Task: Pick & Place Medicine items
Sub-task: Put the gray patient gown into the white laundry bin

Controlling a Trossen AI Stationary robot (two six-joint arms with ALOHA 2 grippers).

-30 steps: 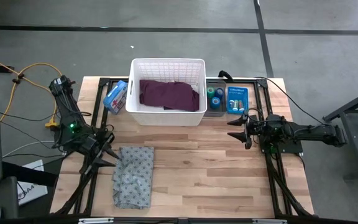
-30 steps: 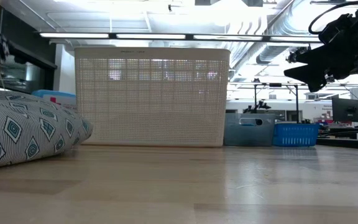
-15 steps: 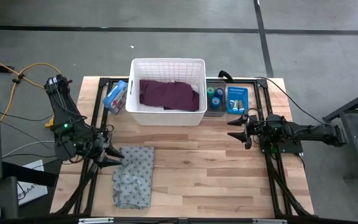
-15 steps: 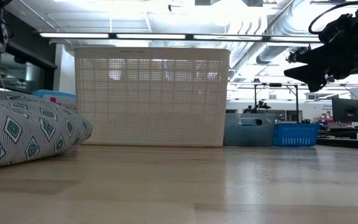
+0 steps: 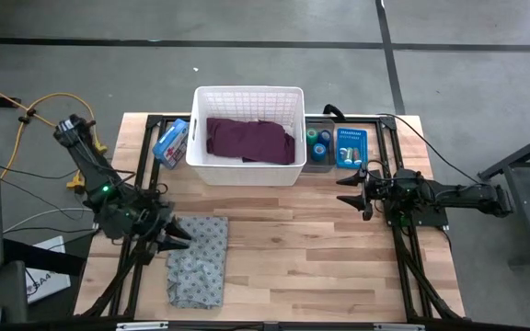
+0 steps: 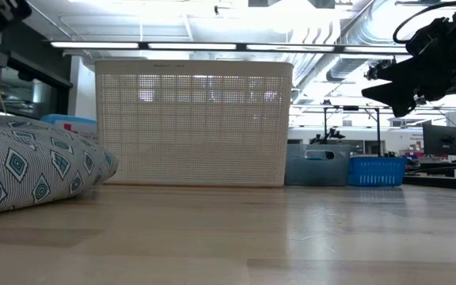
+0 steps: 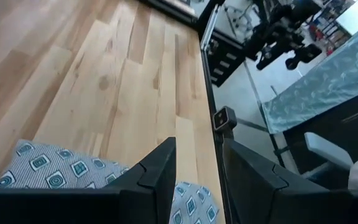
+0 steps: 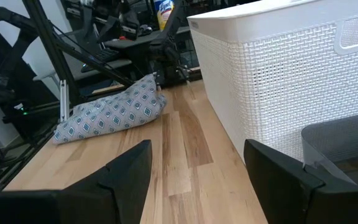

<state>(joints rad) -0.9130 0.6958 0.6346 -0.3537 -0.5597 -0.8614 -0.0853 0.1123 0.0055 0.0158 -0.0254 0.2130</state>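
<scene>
Left gripper (image 5: 178, 238) over grey cloth (image 5: 198, 260) — fingers narrowly apart; right gripper (image 5: 347, 188) wide.

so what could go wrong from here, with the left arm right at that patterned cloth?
1. The left end effector hangs at the grey patterned cloth's edge, jaws apart; closing could snag the wrong thing.
2. The rolls sit in a grey bin tight against the white basket; the open right end effector could bump it.

The pale wooden plank surface (image 5: 293, 248) carries a white perforated plastic basket (image 5: 247, 171) at its far edge, with a grey bin (image 5: 318, 158) and a small blue basket (image 5: 351, 147) beside it. A grey diamond-patterned folded cloth (image 5: 199, 262) lies near the left edge, and a blue packet (image 5: 170, 142) lies left of the basket.
</scene>
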